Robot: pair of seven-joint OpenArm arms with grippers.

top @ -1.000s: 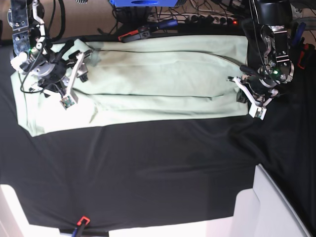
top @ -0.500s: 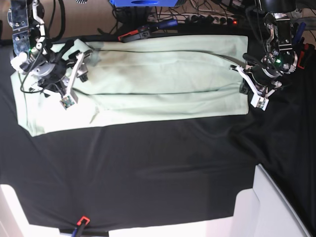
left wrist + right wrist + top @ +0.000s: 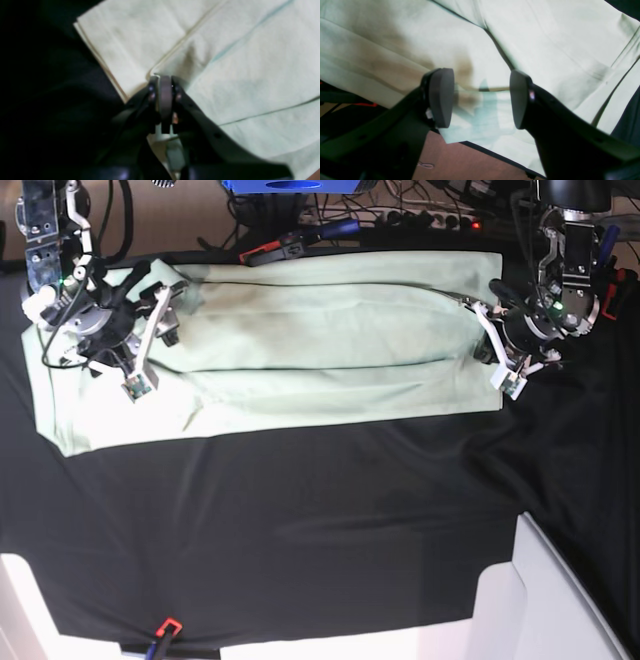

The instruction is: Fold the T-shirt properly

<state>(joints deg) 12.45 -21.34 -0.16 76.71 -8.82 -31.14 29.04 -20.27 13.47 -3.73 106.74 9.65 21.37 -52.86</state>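
The T-shirt [image 3: 320, 345] lies flat as a long folded band across the far half of the black cloth [image 3: 300, 520]. The left wrist view alone shows the left gripper [image 3: 165, 86] with jaws pressed together at a folded edge; whether fabric is pinched cannot be told. The right wrist view shows the right gripper [image 3: 481, 100] spread, empty, above the fabric. The base view adds cables [image 3: 400, 220] behind the table and white panels [image 3: 545, 600] at the near edge.

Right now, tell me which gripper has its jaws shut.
The left gripper, at the T-shirt's right-hand end in the base view: its pads press together. The right gripper stands open over the other end.
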